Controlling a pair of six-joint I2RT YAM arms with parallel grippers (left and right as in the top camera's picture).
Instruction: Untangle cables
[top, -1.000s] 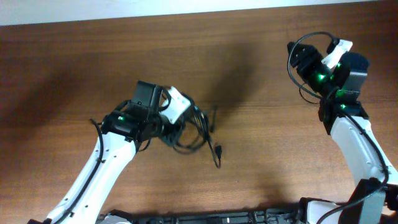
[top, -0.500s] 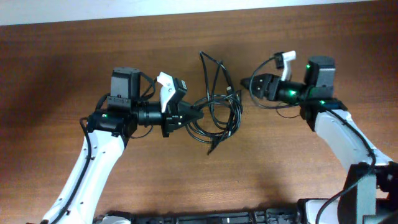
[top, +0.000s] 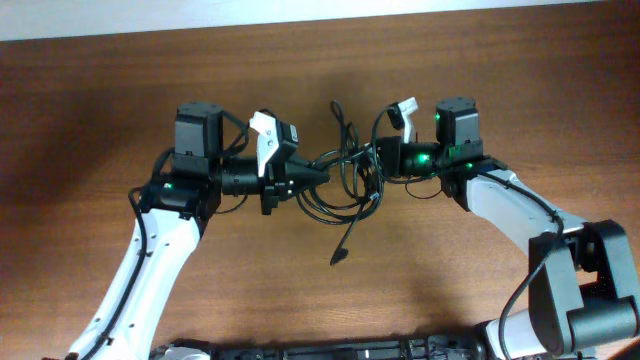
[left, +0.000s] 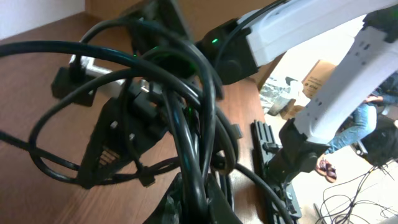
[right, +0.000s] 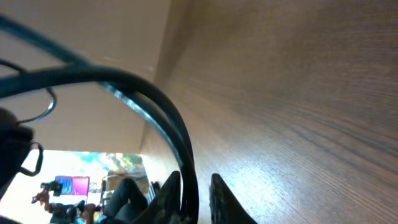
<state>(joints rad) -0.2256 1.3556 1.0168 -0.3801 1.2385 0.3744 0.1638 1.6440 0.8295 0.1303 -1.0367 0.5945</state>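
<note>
Jaws of left gripper (top: 316, 172) and right gripper (top: 378, 158) both pinch cables (top: 350, 196), over worktop middle; pulling apart could cinch them tighter or lose grip.

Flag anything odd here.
Nothing damaged or spilled. The cables are bunched in one knot between the left claw and right claw, and one plug end trails loose below the knot.
</note>
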